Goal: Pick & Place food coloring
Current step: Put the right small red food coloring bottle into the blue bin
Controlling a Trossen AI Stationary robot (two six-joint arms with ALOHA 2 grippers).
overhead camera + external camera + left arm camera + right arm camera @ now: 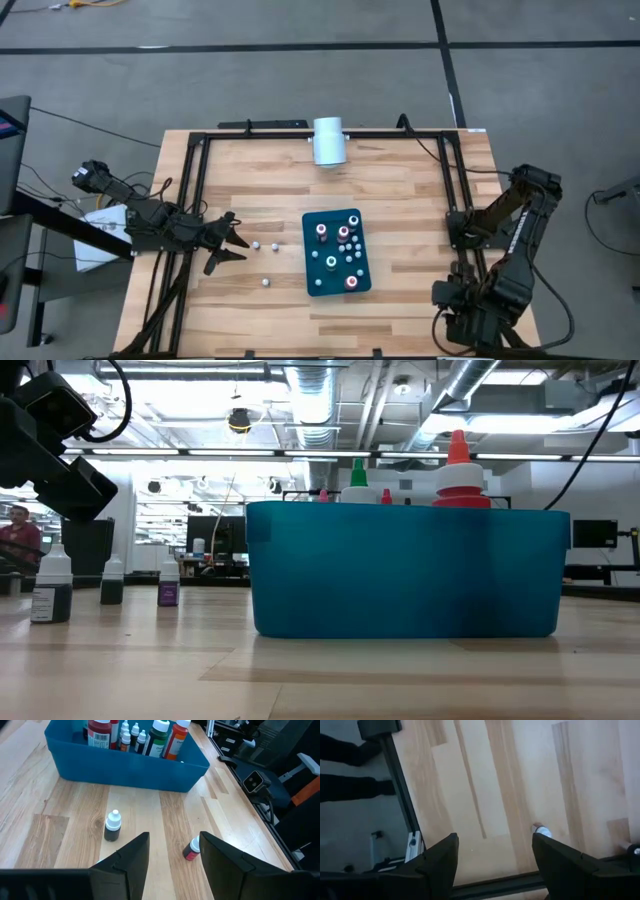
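Left hand [170,857], fingers spread, empty, is aimed at two small food coloring bottles [113,825] on counter [420,190]; approx. three remain at 9 o'clock of blue bin [312,272], most already binned. Right hand [492,857] parked, open.

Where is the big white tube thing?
In the high view, the white cylinder lies at the table's far edge near the middle, against the black frame rail, well beyond the teal tray of food coloring bottles.

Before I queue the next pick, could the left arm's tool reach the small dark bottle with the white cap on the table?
Probably yes: the left tool is open, and the small dark white-capped bottle stands unobstructed ahead.
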